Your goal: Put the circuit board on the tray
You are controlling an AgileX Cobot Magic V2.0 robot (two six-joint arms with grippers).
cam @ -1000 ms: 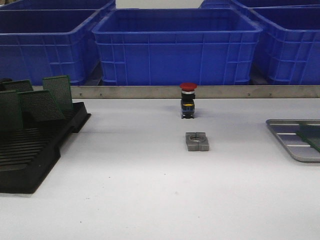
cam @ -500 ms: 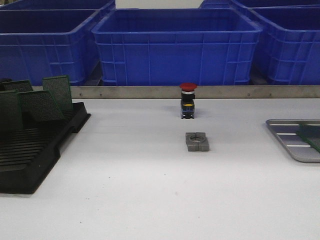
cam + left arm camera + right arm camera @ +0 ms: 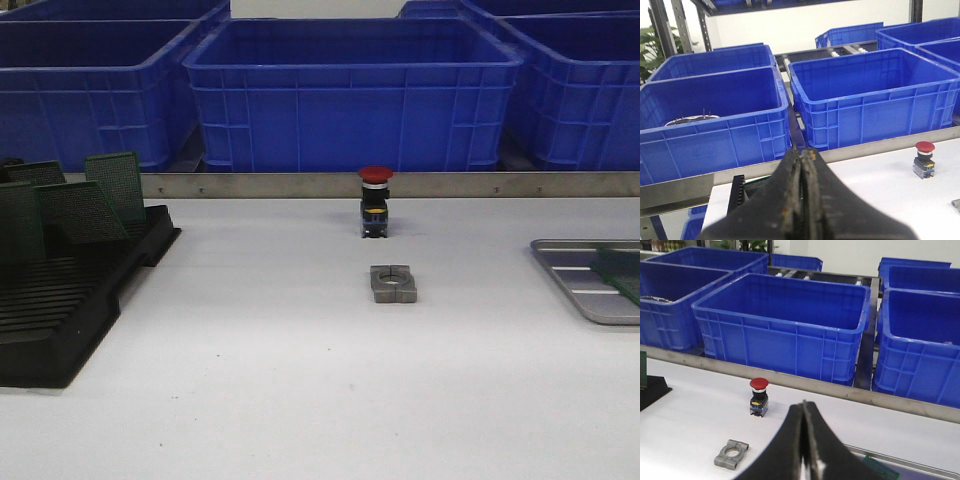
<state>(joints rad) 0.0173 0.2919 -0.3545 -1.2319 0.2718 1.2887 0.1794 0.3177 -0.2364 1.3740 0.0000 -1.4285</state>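
Note:
The silver-grey ribbed tray (image 3: 578, 285) lies at the table's right edge, partly cut off by the front view. A green circuit board (image 3: 622, 272) lies on it. Several more green circuit boards (image 3: 75, 208) stand in the black slotted rack (image 3: 60, 310) at the left. Neither gripper shows in the front view. My left gripper (image 3: 804, 153) is shut and empty, with the rack and a board (image 3: 756, 185) behind its fingers. My right gripper (image 3: 804, 405) is shut and empty, with the tray's rim (image 3: 900, 460) and its board (image 3: 881, 467) just past its fingers.
A red-capped push button (image 3: 376, 200) stands mid-table at the back, and a grey metal clamp block (image 3: 393, 283) lies in front of it. A metal rail (image 3: 300, 184) edges the table's back. Big blue crates (image 3: 350, 90) stand behind it.

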